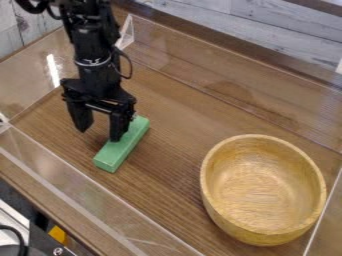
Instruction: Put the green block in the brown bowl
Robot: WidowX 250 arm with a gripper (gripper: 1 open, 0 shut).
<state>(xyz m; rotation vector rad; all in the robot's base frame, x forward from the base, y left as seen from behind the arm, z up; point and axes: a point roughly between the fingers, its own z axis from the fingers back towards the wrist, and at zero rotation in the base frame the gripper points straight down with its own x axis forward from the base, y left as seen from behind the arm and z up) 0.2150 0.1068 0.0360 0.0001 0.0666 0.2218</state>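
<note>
End effector (100, 132), wide open and holding nothing, hovers by the green block (122, 143), the brown bowl (263, 190) well apart

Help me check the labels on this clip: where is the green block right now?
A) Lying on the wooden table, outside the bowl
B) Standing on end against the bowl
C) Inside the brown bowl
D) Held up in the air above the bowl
A: the green block lies flat on the wooden table, apart from the brown bowl.
</note>
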